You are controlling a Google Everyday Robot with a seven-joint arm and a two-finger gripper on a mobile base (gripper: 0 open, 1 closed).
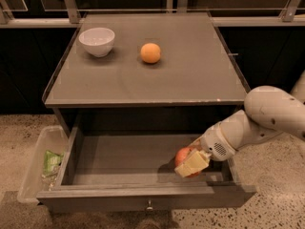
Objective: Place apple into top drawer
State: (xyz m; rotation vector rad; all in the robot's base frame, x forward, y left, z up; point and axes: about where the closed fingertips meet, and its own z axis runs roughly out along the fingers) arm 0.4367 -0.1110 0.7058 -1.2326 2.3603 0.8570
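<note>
The top drawer [114,168] stands pulled open below the cabinet top, with its small metal knob [149,205] on the front panel. The red apple [182,155] is held by my gripper [190,162] low inside the drawer's right part, close to the drawer floor. The pale fingers [193,163] are shut on the apple and cover its lower right side. My white arm [257,123] reaches in from the right.
A white bowl [96,41] and a plain orange fruit [150,53] sit on the cabinet top [190,70]. A clear plastic bin [35,163] with a green packet [51,162] stands on the floor left of the drawer.
</note>
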